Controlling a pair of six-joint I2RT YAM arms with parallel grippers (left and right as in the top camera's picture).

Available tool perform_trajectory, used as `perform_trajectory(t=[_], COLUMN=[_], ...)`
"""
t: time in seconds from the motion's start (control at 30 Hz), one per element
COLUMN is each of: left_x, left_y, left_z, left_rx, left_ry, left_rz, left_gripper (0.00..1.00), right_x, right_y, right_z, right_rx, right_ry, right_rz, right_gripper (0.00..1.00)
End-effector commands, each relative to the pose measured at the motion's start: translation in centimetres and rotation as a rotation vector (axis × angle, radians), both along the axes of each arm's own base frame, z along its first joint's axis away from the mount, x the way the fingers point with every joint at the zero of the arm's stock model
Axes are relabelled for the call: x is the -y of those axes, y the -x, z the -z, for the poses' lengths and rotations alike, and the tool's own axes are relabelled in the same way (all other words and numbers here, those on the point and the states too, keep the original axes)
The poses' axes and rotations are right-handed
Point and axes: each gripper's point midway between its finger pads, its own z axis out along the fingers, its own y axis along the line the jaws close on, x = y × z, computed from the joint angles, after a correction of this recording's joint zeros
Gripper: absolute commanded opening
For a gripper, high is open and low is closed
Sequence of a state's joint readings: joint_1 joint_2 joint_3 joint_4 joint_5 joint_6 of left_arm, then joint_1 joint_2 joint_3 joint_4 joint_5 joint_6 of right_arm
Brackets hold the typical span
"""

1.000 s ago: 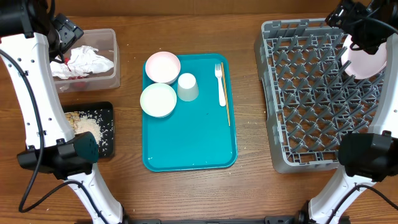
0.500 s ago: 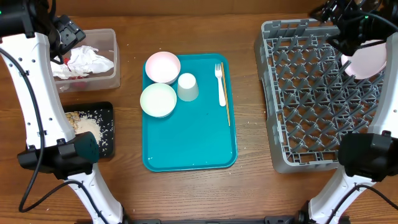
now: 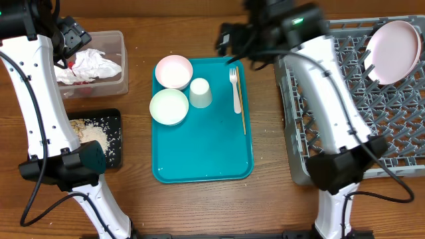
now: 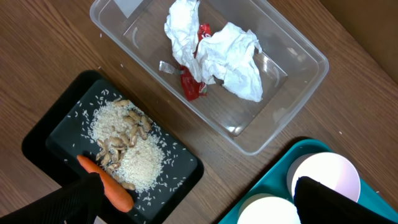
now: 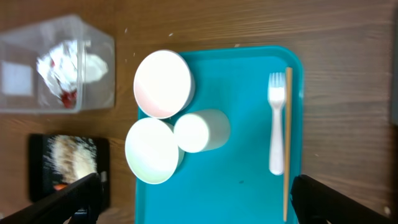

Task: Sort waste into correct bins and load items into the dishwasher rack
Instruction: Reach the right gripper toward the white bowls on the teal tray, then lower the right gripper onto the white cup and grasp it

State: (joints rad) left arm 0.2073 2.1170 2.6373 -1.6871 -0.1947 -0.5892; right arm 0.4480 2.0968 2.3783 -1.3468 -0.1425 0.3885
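Note:
The white-pink plate [image 3: 393, 51] stands tilted in the back right of the grey dishwasher rack [image 3: 392, 126]. Two white bowls [image 3: 173, 71] [image 3: 169, 106], the cup [image 3: 200, 92], the fork [image 3: 235, 89] and the wooden stick [image 3: 242, 106] lie on the teal tray [image 3: 206, 153]. The clear tub [image 4: 298, 93] holds napkins [image 4: 230, 59] and the red wrapper [image 4: 191, 84]. The black tray [image 4: 180, 174] holds rice [image 4: 124, 143] and the carrot [image 4: 106, 186]. My left gripper [image 4: 199, 211] is open and empty, high over the bins. My right gripper [image 5: 199, 205] is open and empty, high above the teal tray's back edge.
The right arm reaches from the front right across the rack's left side toward the teal tray. A few rice grains lie on the wood between the teal tray and the rack [image 3: 269, 128]. The left arm stands along the table's left edge beside the bins.
My right arm has swung left from the rack's back right corner to above the back of the teal tray. The plate stays in the rack. The left arm has not moved.

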Motion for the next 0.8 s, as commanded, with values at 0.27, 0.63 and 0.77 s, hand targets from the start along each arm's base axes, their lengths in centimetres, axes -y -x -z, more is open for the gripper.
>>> perform_trajectory(t=[0.27, 0.63, 0.77], left_x=[0.0, 0.0, 0.0], left_y=[0.0, 0.0, 0.0], left_z=[0.3, 0.3, 0.3], left_rx=[-0.027, -0.027, -0.028], left_ry=[-0.028, -0.027, -0.026], left_rz=[0.047, 0.046, 0.046], left_gripper=[1.00, 1.00, 1.00], right_x=[-4.7, -9.1, -10.2], right_y=[-0.1, -0.2, 0.4], right_z=[6.5, 14.4, 16.6], right_rx=[0.067, -0.020, -0.054], right_ry=[0.231, 0.161, 0.161], right_rz=[-0.029, -0.176, -0.228], right_gripper=[1.00, 1.00, 1.00])
